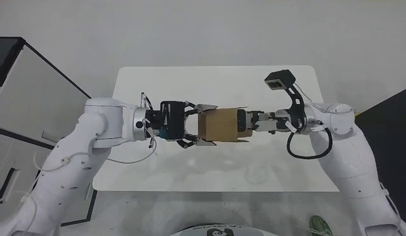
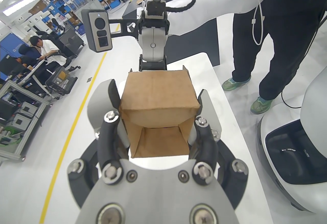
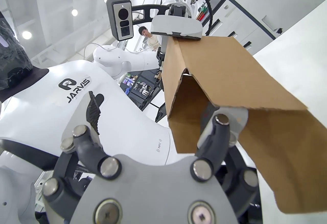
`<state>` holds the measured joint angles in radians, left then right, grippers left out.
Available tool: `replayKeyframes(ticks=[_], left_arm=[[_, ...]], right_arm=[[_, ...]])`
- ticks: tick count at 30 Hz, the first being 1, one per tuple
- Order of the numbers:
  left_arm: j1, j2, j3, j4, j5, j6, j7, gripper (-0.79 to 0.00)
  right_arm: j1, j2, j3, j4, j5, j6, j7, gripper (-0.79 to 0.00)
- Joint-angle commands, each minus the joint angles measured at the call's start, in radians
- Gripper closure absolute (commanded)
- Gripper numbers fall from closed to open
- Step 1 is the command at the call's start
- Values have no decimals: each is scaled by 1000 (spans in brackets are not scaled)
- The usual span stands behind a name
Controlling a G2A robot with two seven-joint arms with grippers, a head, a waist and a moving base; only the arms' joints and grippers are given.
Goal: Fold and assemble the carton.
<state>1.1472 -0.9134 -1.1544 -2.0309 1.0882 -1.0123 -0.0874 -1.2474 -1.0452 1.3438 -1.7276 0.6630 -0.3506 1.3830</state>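
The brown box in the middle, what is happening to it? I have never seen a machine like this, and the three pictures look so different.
This is one robot with two white arms. Each arm ends in a gripper, which is a claw with two fingers. The top view comes from a camera above the arms, looking down at a white table. The other two pictures come from small cameras on the wrists, so each one looks along its own claw.

Between the arms is a brown carton. It is not yet finished: both ends are open and the flaps are loose. The left gripper clasps it from both sides. The right gripper is open, with one finger poking inside the carton's open end.
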Motion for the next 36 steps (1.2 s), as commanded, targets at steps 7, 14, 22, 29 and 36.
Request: replayKeyframes(ticks=[7,14,22,29,36], left_arm=[[-44,-10,45,34,-9,0,85,0],[-59,-15,63,43,-11,0,105,0],[-28,-17,47,59,-53,31,145,0],[32,-21,10,83,-50,29,302,0],[66,-35,24,89,9,40,453,0]], right_arm=[[-109,28,179,-38,11,9,35,0],[-125,32,215,-43,32,4,43,0],[-154,35,232,-58,15,-5,9,0],[-176,41,287,-42,67,-23,16,0],[-178,42,301,-13,124,-24,14,0]])
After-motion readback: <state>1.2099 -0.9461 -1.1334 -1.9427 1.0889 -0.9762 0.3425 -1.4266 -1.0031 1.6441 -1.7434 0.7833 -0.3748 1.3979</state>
